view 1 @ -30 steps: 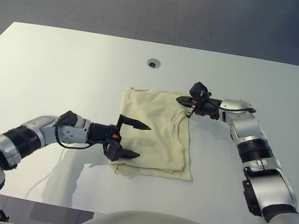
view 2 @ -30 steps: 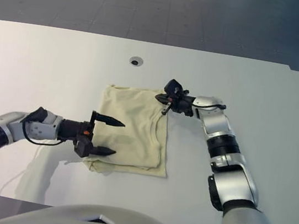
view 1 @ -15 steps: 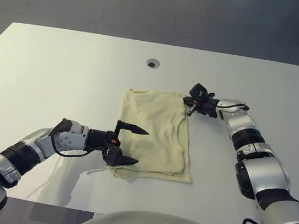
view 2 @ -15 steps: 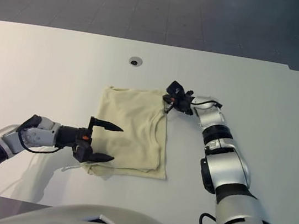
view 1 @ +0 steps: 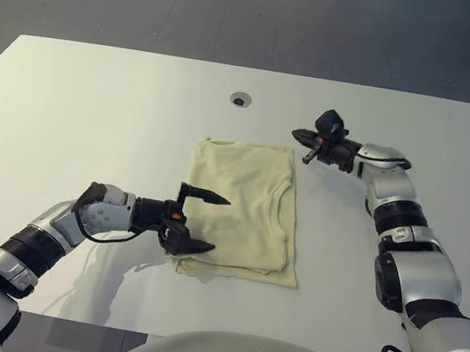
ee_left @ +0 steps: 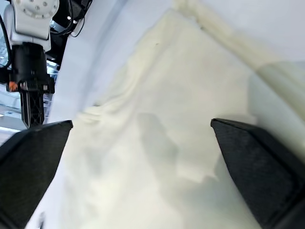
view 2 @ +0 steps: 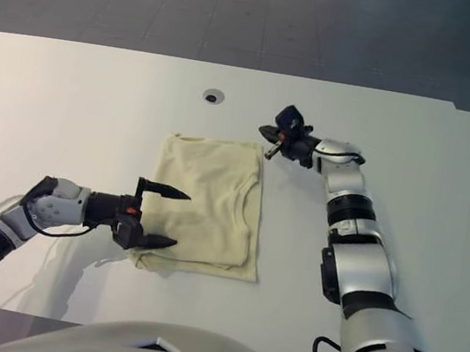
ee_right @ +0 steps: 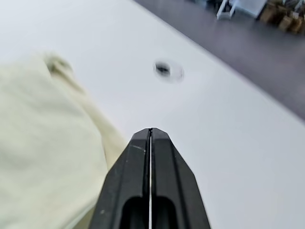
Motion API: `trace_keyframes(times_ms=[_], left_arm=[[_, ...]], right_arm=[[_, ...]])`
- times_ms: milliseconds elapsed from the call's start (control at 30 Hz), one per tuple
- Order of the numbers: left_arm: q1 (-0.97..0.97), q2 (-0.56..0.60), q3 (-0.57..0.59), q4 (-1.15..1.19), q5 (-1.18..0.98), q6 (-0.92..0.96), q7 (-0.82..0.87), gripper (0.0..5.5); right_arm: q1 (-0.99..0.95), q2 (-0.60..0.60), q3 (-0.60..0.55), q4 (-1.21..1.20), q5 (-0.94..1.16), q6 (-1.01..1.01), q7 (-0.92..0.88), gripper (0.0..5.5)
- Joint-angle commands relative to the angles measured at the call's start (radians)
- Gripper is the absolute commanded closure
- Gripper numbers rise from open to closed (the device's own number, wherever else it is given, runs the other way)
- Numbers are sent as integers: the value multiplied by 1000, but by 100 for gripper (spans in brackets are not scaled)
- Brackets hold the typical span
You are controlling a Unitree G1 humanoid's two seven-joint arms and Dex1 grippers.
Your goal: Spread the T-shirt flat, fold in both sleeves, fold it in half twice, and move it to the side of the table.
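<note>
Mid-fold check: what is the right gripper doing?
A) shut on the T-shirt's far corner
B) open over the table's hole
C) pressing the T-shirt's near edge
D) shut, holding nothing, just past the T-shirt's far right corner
D: the right gripper is shut on nothing, over the table just beyond the T-shirt.

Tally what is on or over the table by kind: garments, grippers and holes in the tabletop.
Garments: 1, the folded pale yellow T-shirt
Grippers: 2, the left gripper, open at the shirt's near left corner, and the right gripper, shut, just past its far right corner
Tabletop holes: 1, the round cable hole
Total: 4
</note>
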Motion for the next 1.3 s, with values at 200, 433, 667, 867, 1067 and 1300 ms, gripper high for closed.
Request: trace_keyframes(times_ms=[200,433,667,867,1067,1300], left_arm=[[158,110,195,-193,-153,42,-8,10],[280,185,309,-117,-29,-86,-1,10],[346,208,317,-32,-11,-195,-18,10],[348,207,306,13,4,-225,-41,10],[309,159,273,90,69,-253,-50,10],[275,125,257,153,140,-281,-25,10]], right_arm=[[550,-246,-86,-933,74,231,76,420],[865,-402,-179,-1174,3,28,167,325],[1070,-488,-199,-1254,22,-24,227,211],[1105,-508,-141,-1258,-19,-47,224,117],[1077,-509,-57,-1205,-130,-106,173,12],[1056,-497,23,-1208,-233,-145,115,11]])
